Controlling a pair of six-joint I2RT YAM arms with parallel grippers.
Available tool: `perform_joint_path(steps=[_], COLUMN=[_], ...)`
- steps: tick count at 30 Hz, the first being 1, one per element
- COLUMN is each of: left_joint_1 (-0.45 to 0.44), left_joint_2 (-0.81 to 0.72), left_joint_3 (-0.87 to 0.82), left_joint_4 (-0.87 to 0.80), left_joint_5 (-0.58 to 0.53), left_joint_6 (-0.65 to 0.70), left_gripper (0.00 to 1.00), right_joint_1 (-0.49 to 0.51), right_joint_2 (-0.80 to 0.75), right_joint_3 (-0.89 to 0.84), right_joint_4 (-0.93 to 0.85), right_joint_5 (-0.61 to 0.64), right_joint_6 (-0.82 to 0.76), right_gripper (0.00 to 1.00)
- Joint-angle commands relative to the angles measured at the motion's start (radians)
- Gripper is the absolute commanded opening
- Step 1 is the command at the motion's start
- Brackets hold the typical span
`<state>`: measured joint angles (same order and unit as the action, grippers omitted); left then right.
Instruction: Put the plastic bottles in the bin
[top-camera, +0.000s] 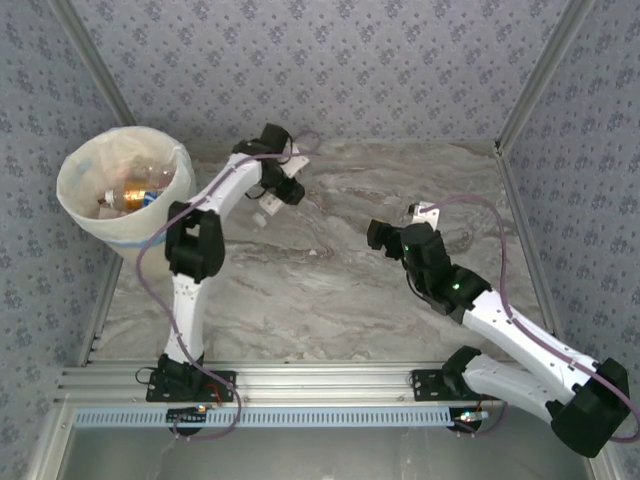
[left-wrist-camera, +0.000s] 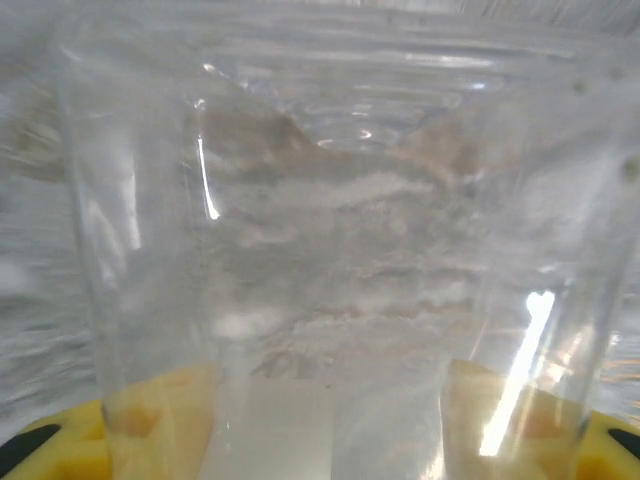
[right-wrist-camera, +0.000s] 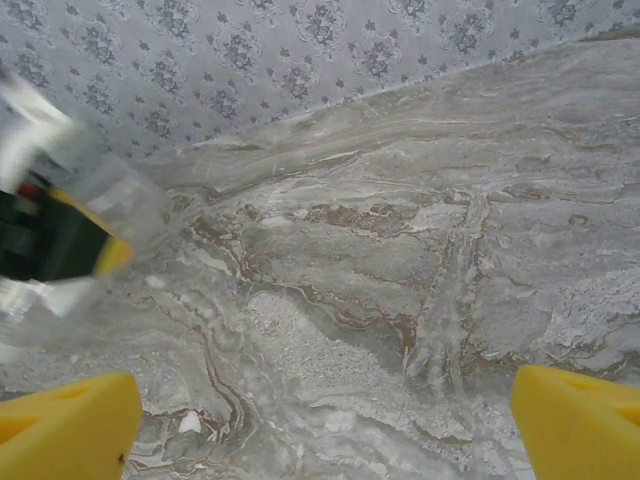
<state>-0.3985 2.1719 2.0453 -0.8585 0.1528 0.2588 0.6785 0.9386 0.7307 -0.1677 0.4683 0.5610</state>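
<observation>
between the pads of the left claw (top-camera: 270, 203) a clear bottle (left-wrist-camera: 320, 250) was clenched, over the far part of the counter (top-camera: 330, 290), near the bin (top-camera: 72, 205), where other bottles (top-camera: 135, 192) were seen lying. the left arm was stretched far forward. the right claw (right-wrist-camera: 320, 430) was held released, fingers wide apart, over the counter, its arm bent inward.

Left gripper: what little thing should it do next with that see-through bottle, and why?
Probably squeeze snugly on the bottle before lifting. The left gripper sits at the bottle, which lies between its yellow fingers in the wrist view and is already gripped. The bin waits to its left.
</observation>
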Motion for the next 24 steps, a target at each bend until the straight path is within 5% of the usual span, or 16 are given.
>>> perform_joint_path(steps=[1, 8, 11, 15, 19, 24], left_joint_1=[0.0, 0.011, 0.089, 0.298, 0.516, 0.683], left_joint_2=[-0.28, -0.537, -0.59, -0.629, -0.646, -0.608], left_joint_3=[0.014, 0.063, 0.083, 0.09, 0.024, -0.04], left_joint_4=[0.084, 0.047, 0.021, -0.038, -0.058, -0.106], left_joint_5=[-0.022, -0.445, -0.586, -0.571, -0.423, -0.389], left_joint_6=[-0.147, -0.247, -0.279, -0.375, -0.436, -0.478], left_gripper=[0.36, 0.35, 0.35, 0.35, 0.37, 0.39], right_joint_1=[-0.012, -0.028, -0.031, -0.033, -0.033, -0.035], right_joint_2=[0.02, 0.082, 0.106, 0.135, 0.147, 0.147], right_joint_3=[-0.002, 0.01, 0.011, 0.022, 0.028, 0.027], right_joint_4=[0.031, 0.087, 0.117, 0.134, 0.141, 0.142], right_joint_5=[0.007, -0.045, -0.06, -0.083, -0.094, -0.099], right_joint_6=[-0.006, -0.009, -0.007, -0.006, -0.003, -0.007], right_gripper=[0.97, 0.97, 0.97, 0.97, 0.97, 0.97])
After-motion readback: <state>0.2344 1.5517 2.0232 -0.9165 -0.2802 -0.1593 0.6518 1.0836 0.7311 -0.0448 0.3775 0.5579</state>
